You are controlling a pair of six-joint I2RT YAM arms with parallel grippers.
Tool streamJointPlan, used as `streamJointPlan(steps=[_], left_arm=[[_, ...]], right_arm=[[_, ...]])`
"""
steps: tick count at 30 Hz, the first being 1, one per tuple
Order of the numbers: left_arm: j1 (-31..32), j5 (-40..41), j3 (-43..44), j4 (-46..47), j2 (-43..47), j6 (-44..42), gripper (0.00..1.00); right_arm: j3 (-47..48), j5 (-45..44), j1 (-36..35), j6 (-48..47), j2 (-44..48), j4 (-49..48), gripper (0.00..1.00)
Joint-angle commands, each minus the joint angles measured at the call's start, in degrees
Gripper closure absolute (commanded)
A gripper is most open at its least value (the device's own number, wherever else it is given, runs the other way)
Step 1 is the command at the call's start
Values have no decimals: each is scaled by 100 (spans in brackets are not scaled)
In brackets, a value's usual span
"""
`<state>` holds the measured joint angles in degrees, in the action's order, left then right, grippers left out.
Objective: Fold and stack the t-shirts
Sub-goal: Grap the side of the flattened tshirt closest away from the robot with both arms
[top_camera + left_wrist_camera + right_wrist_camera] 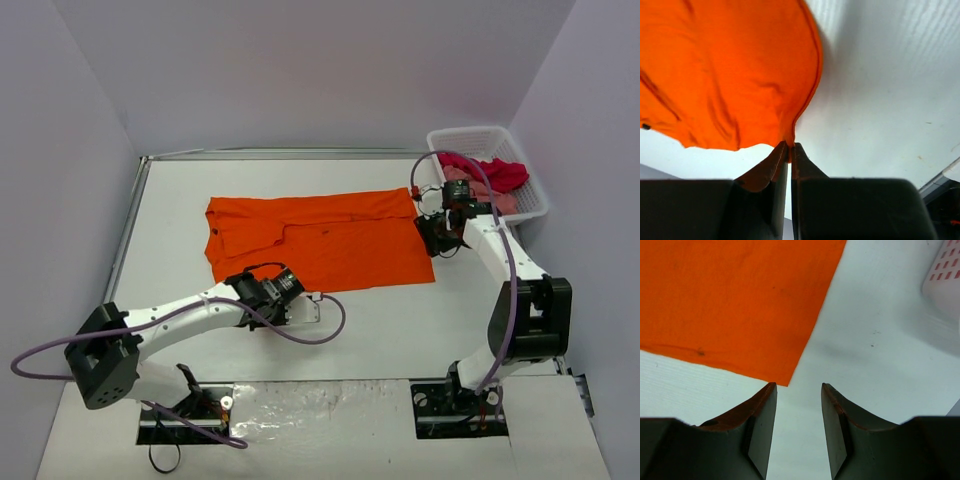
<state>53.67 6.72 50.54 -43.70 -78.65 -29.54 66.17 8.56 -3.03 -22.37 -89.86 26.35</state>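
We see the orange shirt lying spread on the worktop, near the middle, with its straight edge toward the right and a more rumpled end toward the left. Our left fingers are pressed together on the shirt's near edge, pinching the seam between their tips. In the left wrist view the cloth fans out from that pinch in a loose bulge, with bare worktop beside it. Our right fingers stand spread with nothing between them, low over the worktop just off the shirt's near right corner. In the right wrist view that corner lies just ahead of one finger, and we cannot tell whether it touches. At the far right a white basket holds the red shirt and the pink shirt, crumpled together, well apart from the left arm.
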Motion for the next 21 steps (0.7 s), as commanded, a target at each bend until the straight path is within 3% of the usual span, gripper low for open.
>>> streamJointPlan(steps=[1, 10, 21], left_arm=[[-40, 462, 175, -42, 280, 150, 98], [-787, 453, 192, 503, 790, 177, 97], [-1403, 303, 632, 459, 711, 71, 98]], right_arm=[[-218, 286, 30, -785, 539, 309, 63], [-455, 77, -172, -2007, 1059, 1073, 62], [-1607, -706, -269, -3124, 962, 749, 65]])
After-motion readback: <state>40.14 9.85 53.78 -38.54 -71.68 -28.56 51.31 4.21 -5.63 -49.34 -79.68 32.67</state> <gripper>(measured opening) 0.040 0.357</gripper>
